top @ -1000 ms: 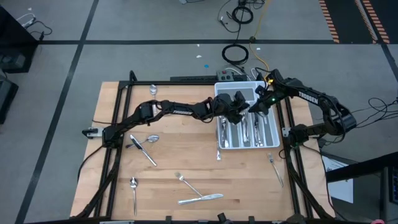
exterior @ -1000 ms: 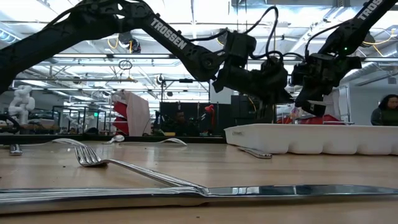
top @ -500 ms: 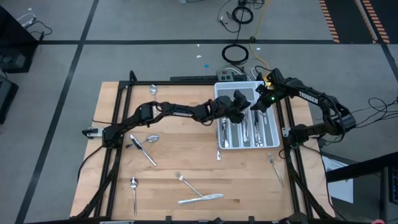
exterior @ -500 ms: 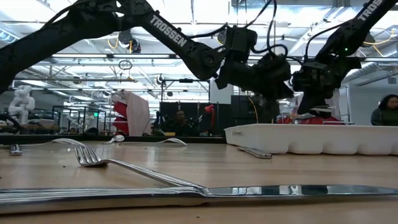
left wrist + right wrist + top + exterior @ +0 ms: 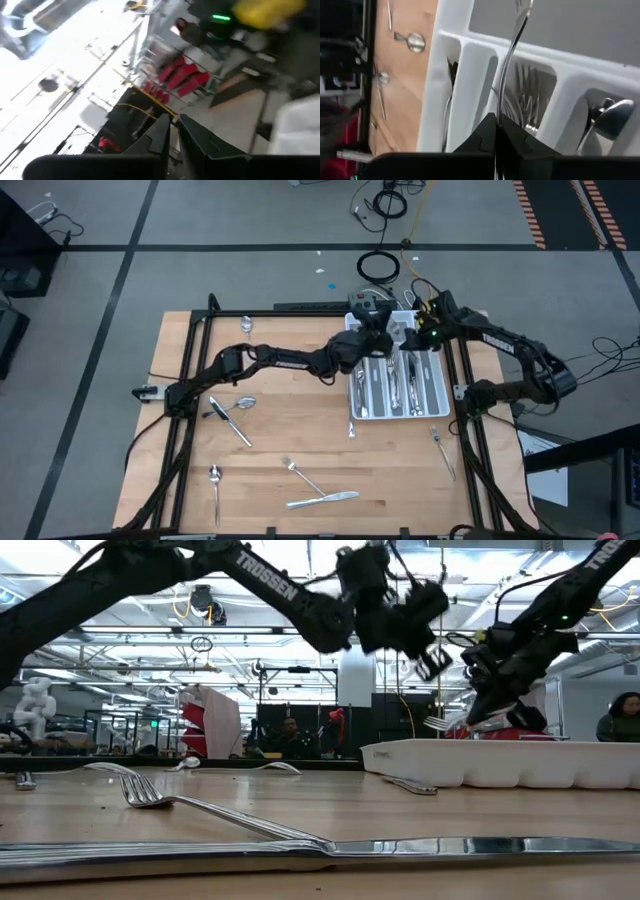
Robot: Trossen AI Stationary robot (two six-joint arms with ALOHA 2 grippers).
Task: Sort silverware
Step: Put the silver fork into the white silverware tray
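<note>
On the left side of the light wooden table (image 5: pixel 280 420), a few pieces of the shiny silver silverware are lying loose and waiting. A spoon (image 5: pixel 243 403) is lying next to a long knife (image 5: pixel 230 421). Nearer the front edge, another spoon (image 5: pixel 215 476), a fork (image 5: pixel 295 471) and a second knife (image 5: pixel 325 499) are lying apart from each other.

The left gripper (image 5: pixel 368 332) is hanging in the air above the far end of the white plastic tray with long slots (image 5: pixel 352 375). Its two dark fingers (image 5: pixel 162 135) are almost touching, and nothing is showing between them.

The tray is already holding many sorted pieces, standing in rows inside its slots.

The right gripper (image 5: pixel 496 131) is clenched on a thin silver fork (image 5: pixel 512 37). It is holding the fork just above the tray.

One more fork (image 5: pixel 441 447) is lying on the wood to the right of the tray. So I think most of the job is done, with about six pieces waiting.

Behind the table, a big workshop is showing, with bright lights and a person (image 5: pixel 622 718) sitting at the far right.
</note>
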